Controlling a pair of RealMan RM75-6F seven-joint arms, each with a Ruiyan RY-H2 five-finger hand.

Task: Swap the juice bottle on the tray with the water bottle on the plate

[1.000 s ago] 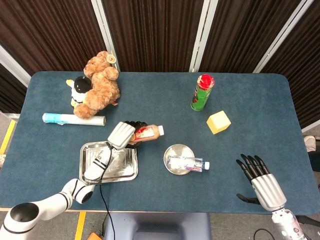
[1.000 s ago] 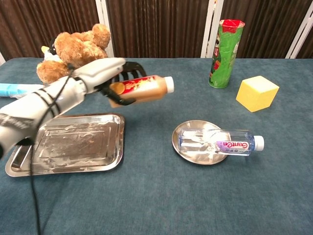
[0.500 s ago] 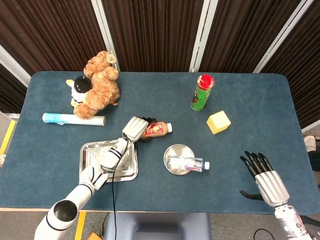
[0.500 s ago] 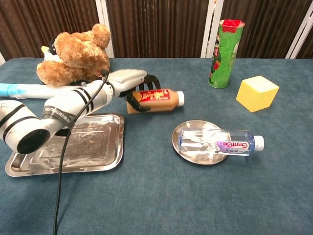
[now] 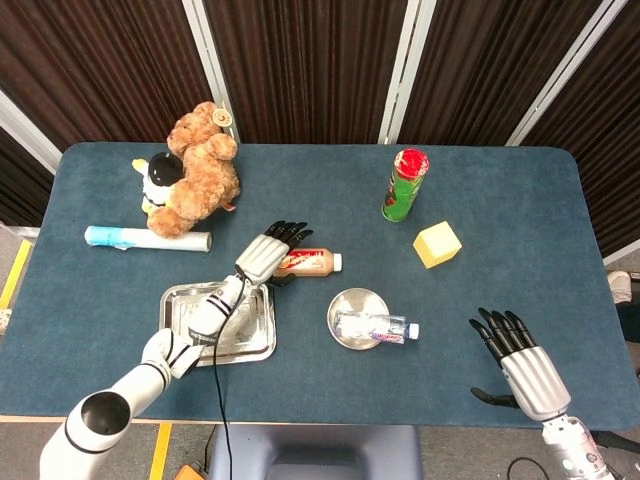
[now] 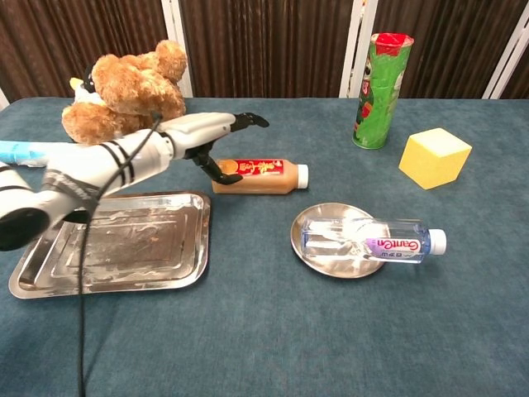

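— Dark curtains hang behind a blue table (image 5: 520, 230). Where is the left hand?

— Stretched out over the far right corner of the tray (image 6: 50, 273), its arm (image 6: 91, 169) running from the near left toward the middle. The left hand (image 6: 211, 132) hangs just above the juice bottle (image 6: 260, 176), fingers (image 6: 252, 120) spread apart and holding nothing. The thumb curls down beside the bottle's base; whether it touches I cannot tell.

— And the juice bottle itself?

— Lying on its side on the table, just beyond the tray's far right corner, white cap pointing right. From the head view it sits between the tray and the plate (image 5: 352, 302), a bit further back than both.

— The water bottle?

— On the plate (image 6: 318, 256), also on its side. The water bottle (image 6: 376, 240) has its cap end sticking out past the plate's right rim.

— The right hand?

— Only the head view shows it, at the near right of the table. The right hand (image 5: 520, 360) is held palm down with dark fingers (image 5: 495, 328) fanned apart, well apart from the plate, holding nothing.

— What else is on the table?

— A teddy bear (image 6: 136, 83) at the far left with a small black and white toy (image 5: 160, 180) tucked against it, a pale blue tube (image 5: 145, 239) lying in front of them, a green can (image 6: 380, 78) with a red lid at the far right, and a yellow block (image 6: 434, 155) just near of it.
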